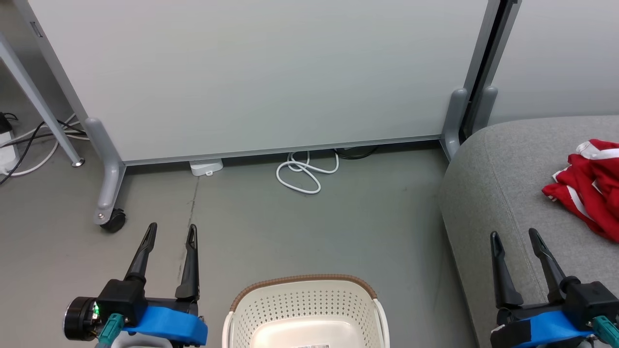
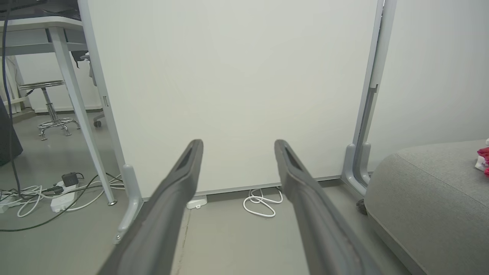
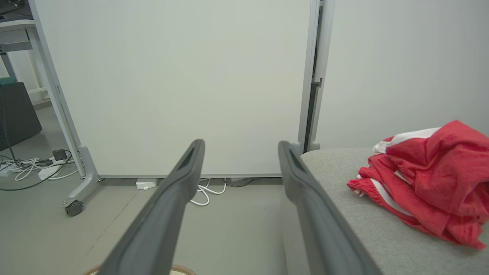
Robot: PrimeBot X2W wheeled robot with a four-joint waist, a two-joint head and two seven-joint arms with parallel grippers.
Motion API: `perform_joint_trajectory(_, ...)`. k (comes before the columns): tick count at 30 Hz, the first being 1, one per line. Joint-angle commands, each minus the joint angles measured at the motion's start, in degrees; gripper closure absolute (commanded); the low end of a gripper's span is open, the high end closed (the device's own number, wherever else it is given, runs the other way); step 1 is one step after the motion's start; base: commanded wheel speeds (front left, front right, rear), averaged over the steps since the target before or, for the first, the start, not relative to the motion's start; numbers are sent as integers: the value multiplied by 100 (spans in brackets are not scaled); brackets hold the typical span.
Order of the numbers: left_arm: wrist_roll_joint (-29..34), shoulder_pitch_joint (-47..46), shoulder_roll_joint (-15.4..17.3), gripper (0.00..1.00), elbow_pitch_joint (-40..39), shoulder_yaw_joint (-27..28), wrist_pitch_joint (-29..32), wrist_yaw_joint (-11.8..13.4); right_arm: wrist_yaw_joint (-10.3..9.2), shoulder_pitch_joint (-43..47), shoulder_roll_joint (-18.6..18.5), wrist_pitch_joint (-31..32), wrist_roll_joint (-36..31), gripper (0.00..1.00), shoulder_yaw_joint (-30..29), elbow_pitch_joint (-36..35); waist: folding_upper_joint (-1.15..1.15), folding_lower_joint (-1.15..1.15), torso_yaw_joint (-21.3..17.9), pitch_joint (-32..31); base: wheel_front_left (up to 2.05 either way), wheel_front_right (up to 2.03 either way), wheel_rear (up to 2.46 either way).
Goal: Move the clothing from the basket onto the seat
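Closest in, low between the two arms, sits the cream-white perforated plastic laundry basket [image 1: 304, 279] with its brown woven-look rim. The part of its floor I can see is bare but for a small printed label, though its near end is cut off from sight. On either side of it hang the grippers, both empty, their long dark fingers spread apart: the left gripper [image 1: 172, 227] over bare grey floor, the right gripper [image 1: 513, 233] at the edge of the big grey fabric-upholstered seat [image 1: 488, 183]. The clothing [image 1: 590, 186], a crumpled heap of bright red fabric with white stripes, lies on that seat, ahead of the right gripper and off to its right, apart from the fingers. I cannot tell how many pieces are in it. As far as it shows, its long axis runs roughly front to back along the cushion. The right arm is much the nearer, and the left is well apart across the basket. To my eye the job is not yet done, as the clothing still lies outside the basket. Further back, a loose coil of white cable [image 1: 302, 171] lies on the floor below a pale wheeled partition panel [image 1: 261, 72].
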Motion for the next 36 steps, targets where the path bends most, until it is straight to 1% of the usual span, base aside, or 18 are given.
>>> perform_joint_trajectory(1, 52, 43, -21, 0, 16, 53, -15, -28, 2, 86, 12, -22, 63, 0, 11, 24, -1, 0, 5, -25, 0, 0, 0)
perform_joint_trajectory(8, 149, 54, -81, 0, 58, 136, -16, -79, 2, 96, 13, -22, 148, 0, 46, 55, -1, 0, 11, -78, 0, 0, 0)
perform_joint_trajectory(9, 127, 39, -75, 100, 64, 119, 2, -69, 0, 29, 3, 0, 131, 100, 42, 55, -1, 0, 11, -80, 0, 0, 0)
perform_joint_trajectory(12, 125, 158, -110, 100, 222, 109, 35, -69, 0, 66, 24, 23, 131, 100, 40, 229, -1, 1, 11, -80, 0, 0, 0)
perform_joint_trajectory(20, -796, 57, -140, 100, 251, 281, 311, -93, 0, -55, 22, 297, 1082, 100, -21, 305, -1, 1, -2, -67, 0, 0, 0)
perform_joint_trajectory(21, -796, 57, -140, 100, 251, 281, 311, -93, 0, -55, 22, 297, 1082, 100, -21, 305, -1, 1, -2, -67, 0, 0, 0)
perform_joint_trajectory(36, -2349, -7, -192, 100, 176, 448, 659, -135, 0, -158, 17, 649, 2678, 100, -13, 314, -1, 1, -28, -40, 0, 0, 0)
